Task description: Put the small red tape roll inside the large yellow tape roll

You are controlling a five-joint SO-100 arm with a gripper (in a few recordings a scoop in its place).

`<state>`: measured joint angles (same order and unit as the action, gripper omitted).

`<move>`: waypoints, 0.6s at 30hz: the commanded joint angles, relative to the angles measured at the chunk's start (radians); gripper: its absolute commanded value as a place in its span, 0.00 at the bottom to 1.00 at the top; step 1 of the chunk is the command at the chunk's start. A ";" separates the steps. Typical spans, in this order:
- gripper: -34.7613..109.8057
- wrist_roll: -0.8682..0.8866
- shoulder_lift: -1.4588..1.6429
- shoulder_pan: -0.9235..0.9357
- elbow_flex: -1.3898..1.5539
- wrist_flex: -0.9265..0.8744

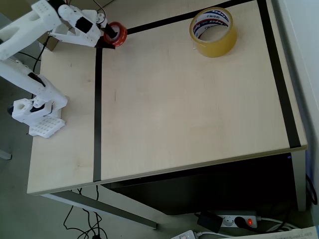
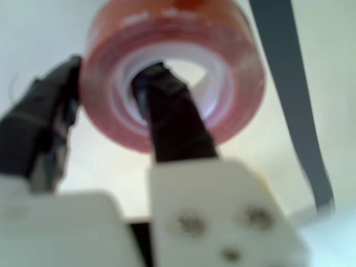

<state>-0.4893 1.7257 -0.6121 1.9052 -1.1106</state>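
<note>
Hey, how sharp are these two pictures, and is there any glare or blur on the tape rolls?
Wrist view: blurred close up, the small red tape roll and the gripper both soft, bright washed-out background. Overhead view: fairly sharp, even daylight; the large yellow tape roll shows its printed core clearly and casts a faint shadow on the table.

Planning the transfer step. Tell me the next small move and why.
Probably lift the small red tape roll straight up. In the wrist view, one of the gripper's jaws sits inside the core and the other outside the wall, so it looks gripped. The large yellow tape roll stands far across the table.
</note>
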 commanded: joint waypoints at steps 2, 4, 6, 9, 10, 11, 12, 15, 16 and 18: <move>0.24 -0.261 0.112 0.069 -0.178 0.000; 0.24 -0.252 0.106 0.104 -0.236 0.021; 0.24 -0.227 0.081 0.135 -0.311 0.043; 0.24 -0.192 0.015 0.167 -0.451 0.048; 0.24 -0.183 -0.005 0.176 -0.488 0.061; 0.24 -0.176 -0.026 0.183 -0.522 0.077; 0.24 -0.173 -0.048 0.190 -0.554 0.095; 0.24 -0.160 -0.144 0.212 -0.698 0.117; 0.24 -0.152 -0.183 0.219 -0.756 0.117; 0.24 -0.133 -0.262 0.239 -0.879 0.117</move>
<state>-0.4893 1.5033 -0.3927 1.2993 -1.0201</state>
